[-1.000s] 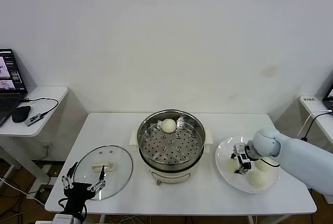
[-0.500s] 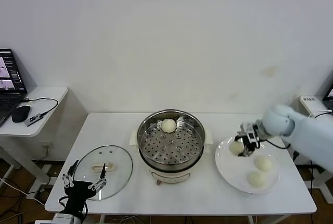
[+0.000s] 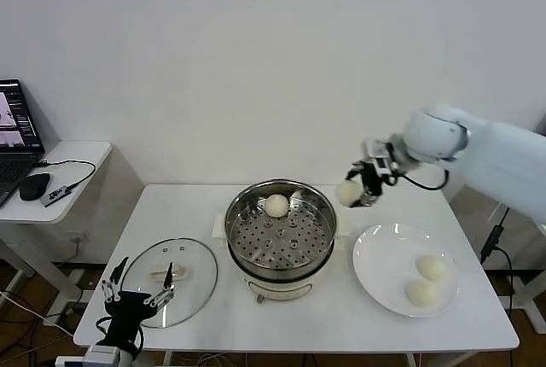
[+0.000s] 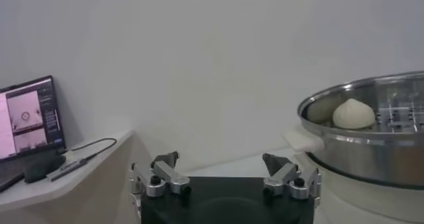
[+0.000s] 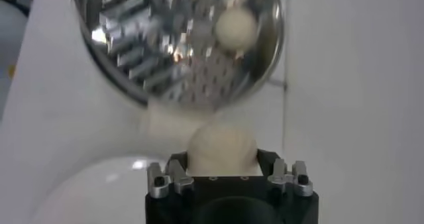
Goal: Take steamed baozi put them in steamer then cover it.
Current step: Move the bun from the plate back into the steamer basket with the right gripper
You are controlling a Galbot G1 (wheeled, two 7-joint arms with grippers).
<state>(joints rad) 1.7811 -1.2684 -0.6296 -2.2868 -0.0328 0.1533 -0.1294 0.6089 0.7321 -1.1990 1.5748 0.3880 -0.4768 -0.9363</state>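
My right gripper (image 3: 358, 192) is shut on a cream-white baozi (image 3: 349, 192) and holds it in the air just right of the steamer (image 3: 280, 235); the held bun fills the jaws in the right wrist view (image 5: 222, 151). One baozi (image 3: 275, 206) lies at the back of the steamer's perforated tray, also seen in the right wrist view (image 5: 236, 26) and the left wrist view (image 4: 354, 114). Two more baozi (image 3: 432, 268) (image 3: 418, 293) rest on the white plate (image 3: 380, 265). The glass cover (image 3: 169, 280) lies flat at the table's front left. My left gripper (image 3: 135, 304) is open beside it.
A side table at the left holds a laptop (image 3: 17, 141), a mouse (image 3: 34, 186) and a cable. The white table's front edge (image 3: 290, 346) runs just below the cover and the plate. A white wall stands close behind.
My right gripper has lifted one baozi off the plate and carried it up and left toward the steamer. The plate now holds two buns. The left arm has barely moved.
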